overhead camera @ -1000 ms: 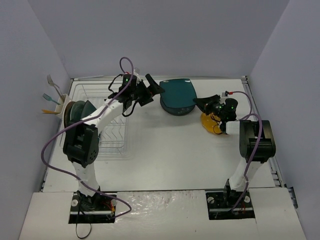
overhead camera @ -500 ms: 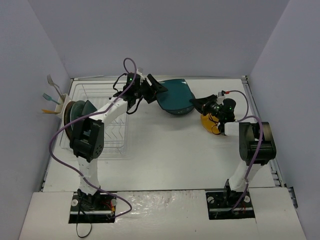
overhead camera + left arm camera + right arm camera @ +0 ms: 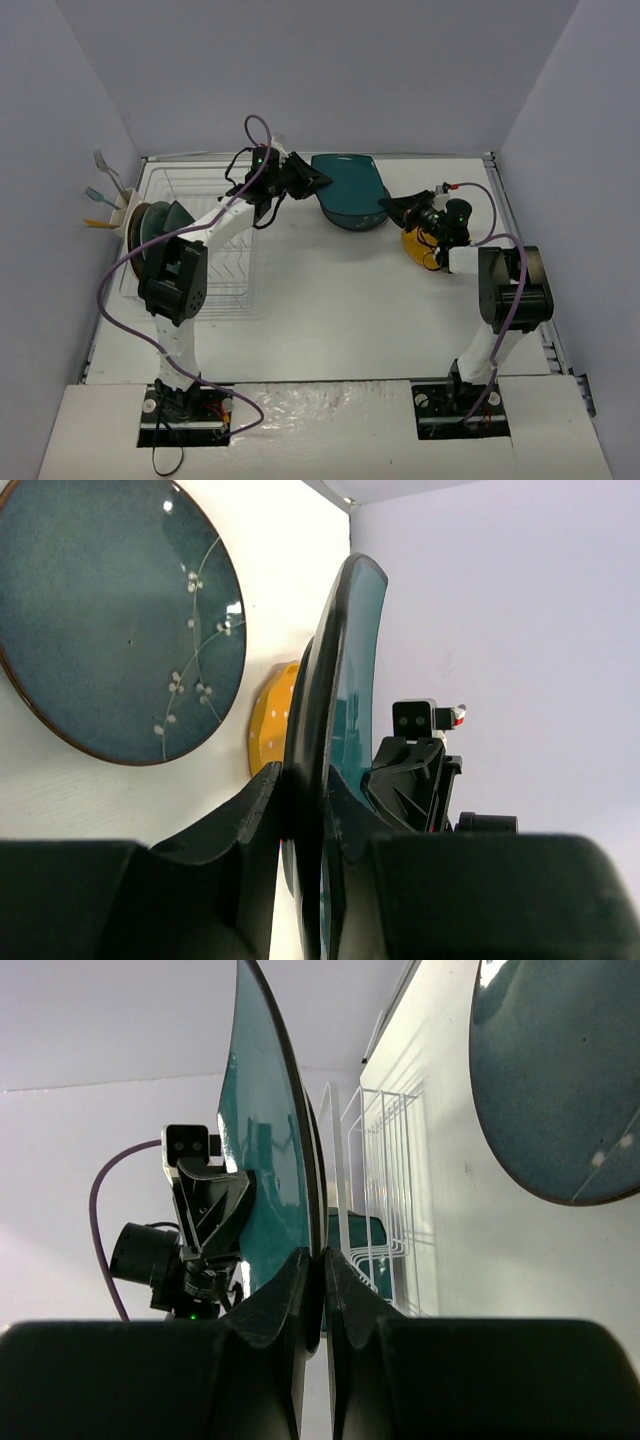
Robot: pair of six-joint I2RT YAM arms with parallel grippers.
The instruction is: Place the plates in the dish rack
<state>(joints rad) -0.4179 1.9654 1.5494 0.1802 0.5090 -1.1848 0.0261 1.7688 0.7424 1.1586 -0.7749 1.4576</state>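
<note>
Plate in hand: one dark teal plate [image 3: 350, 185], raised off the tabletop [image 3: 330, 300] between the two arms and to the right of the dish rack [image 3: 205, 265].

The left gripper [image 3: 318, 182] is clenched on the plate's left edge. The left wrist view shows the rim pinched edge-on between both fingers [image 3: 262, 810]. The right gripper [image 3: 390, 208] is clamped on the opposite edge of the same plate, and the right wrist view shows its fingers [image 3: 290, 1280] pressed against either face of the rim.

A blue-grey plate [image 3: 110, 620] with a white blossom sprig lies flat on the tabletop beneath the raised plate. A yellow plate [image 3: 420, 250] lies flat just beside it, partly under the right arm.

The white wire dish rack stands at the left side of the tabletop. Racked plates [image 3: 155, 230] stand on edge at its left end; their number cannot be told. The cutlery cup [image 3: 120, 212] hangs on the rack's left side and holds forks.
</note>
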